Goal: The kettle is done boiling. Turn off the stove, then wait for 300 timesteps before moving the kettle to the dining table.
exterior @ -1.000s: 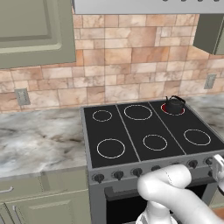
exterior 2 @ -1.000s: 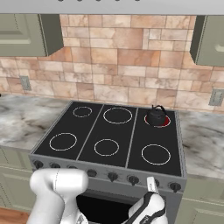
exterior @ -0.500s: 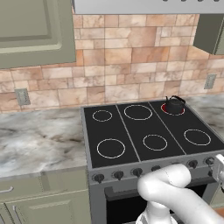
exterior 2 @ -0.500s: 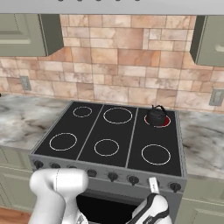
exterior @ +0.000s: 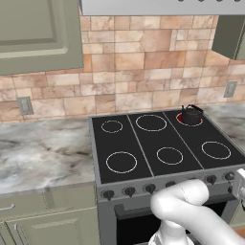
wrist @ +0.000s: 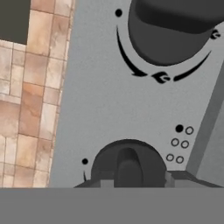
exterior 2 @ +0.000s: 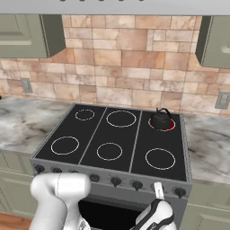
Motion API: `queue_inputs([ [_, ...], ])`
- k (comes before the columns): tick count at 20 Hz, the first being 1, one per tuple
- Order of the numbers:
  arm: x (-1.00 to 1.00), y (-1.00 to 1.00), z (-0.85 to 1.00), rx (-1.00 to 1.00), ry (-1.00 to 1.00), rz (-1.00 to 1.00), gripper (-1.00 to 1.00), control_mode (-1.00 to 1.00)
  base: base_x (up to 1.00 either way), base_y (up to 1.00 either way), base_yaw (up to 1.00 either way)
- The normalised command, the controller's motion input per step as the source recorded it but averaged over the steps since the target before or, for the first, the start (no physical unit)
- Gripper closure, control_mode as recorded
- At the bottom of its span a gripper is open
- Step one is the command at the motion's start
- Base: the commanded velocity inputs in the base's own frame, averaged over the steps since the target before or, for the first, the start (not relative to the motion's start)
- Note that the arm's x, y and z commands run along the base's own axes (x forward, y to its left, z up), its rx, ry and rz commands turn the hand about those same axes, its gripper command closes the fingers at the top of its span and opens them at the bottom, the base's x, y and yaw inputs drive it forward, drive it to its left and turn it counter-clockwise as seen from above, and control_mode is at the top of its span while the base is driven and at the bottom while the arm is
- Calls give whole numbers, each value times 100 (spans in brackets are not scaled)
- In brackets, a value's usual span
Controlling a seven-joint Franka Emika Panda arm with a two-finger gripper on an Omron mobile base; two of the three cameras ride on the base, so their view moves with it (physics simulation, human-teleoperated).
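Beyond the fingers, the grey range's smooth black glass top (exterior: 158,143) carries a small glossy black kettle (exterior: 191,115), flanked by a polished grey-veined marble counter (exterior: 43,155) under a matt, rough-looking tan stone-tile backsplash (exterior 2: 130,63).

A grey stove panel (wrist: 105,100) is seen close up, with one dark knob (wrist: 127,166) at the bottom and a larger dark knob (wrist: 170,30) at the top. Curved black markings (wrist: 162,78) are printed below the upper knob, and tan brick tiling (wrist: 30,87) is seen along the left.
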Motion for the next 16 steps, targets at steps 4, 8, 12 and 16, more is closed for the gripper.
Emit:
queue_inputs([
  [4,-9,8,0,28,0,-11,100,-100,0,0,0],
  [8,0,2,0,34,2,-11,100,-100,0,0,0],
  [12,-2,2,-1,32,2,-10,100,-100,0,0,0],
  [16,-10,-5,-4,26,1,-2,100,-100,0,0,0],
])
